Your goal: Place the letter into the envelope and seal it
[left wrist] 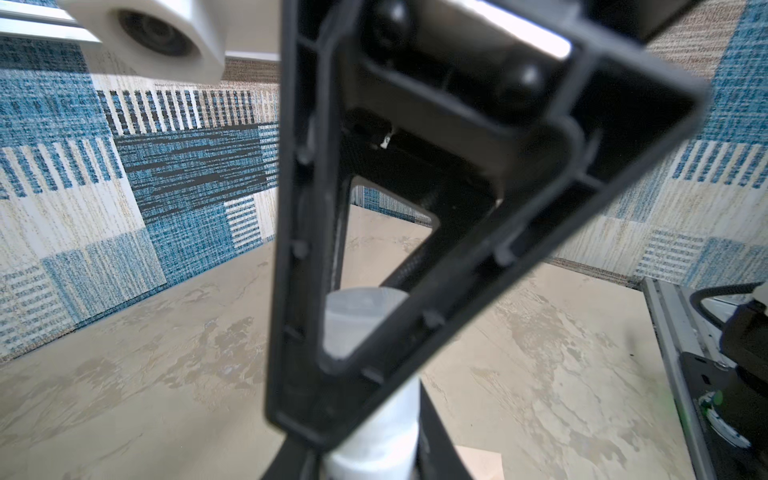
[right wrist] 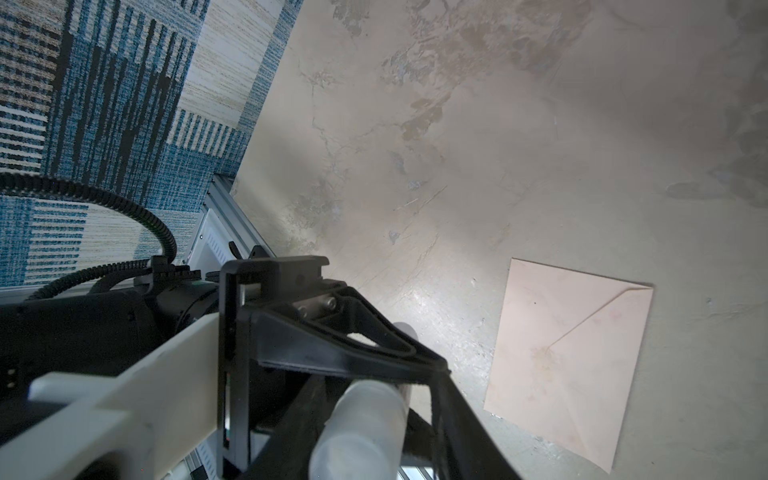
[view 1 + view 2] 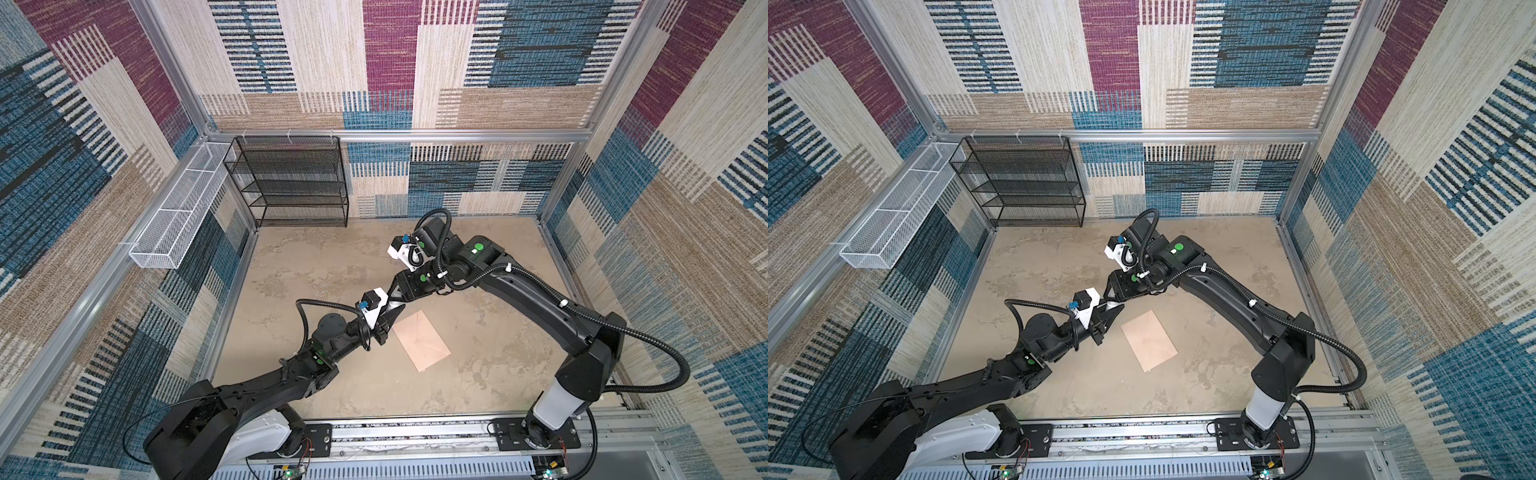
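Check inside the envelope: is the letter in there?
Cannot see inside. The envelope lies flat on the table, flap side up, flap folded down over the opening. No letter shows anywhere on the table, so it may be inside, hidden.

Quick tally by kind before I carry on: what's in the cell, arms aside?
envelope: 1
white tube: 1
black mesh shelf: 1
white wire basket: 1
Total: 4
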`<state>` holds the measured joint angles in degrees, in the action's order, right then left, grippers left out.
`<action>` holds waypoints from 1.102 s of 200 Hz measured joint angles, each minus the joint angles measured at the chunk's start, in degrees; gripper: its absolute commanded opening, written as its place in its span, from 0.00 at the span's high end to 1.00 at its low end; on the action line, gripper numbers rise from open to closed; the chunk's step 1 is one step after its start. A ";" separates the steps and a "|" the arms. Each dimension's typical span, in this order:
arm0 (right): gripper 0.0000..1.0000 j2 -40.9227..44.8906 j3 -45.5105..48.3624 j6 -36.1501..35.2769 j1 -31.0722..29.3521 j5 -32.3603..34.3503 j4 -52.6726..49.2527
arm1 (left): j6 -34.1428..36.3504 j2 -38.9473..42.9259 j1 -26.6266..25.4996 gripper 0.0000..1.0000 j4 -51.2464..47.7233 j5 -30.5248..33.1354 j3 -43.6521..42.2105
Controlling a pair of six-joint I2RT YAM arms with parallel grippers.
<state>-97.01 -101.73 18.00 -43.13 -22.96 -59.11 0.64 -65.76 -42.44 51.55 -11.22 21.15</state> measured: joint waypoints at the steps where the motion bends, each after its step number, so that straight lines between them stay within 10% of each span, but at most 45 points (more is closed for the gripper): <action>1: 0.50 -0.02 -0.15 0.00 0.00 0.13 0.00 | 0.00 0.00 0.00 1.00 0.00 -0.02 0.00; 220: 0.58 7.19 6.01 0.17 0.50 4.20 3.69 | 0.59 -2.08 0.31 1.00 2.25 1.81 0.50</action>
<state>-89.82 -95.72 18.17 -42.63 -18.76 -55.42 1.23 -67.83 -42.13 53.80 -9.41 21.65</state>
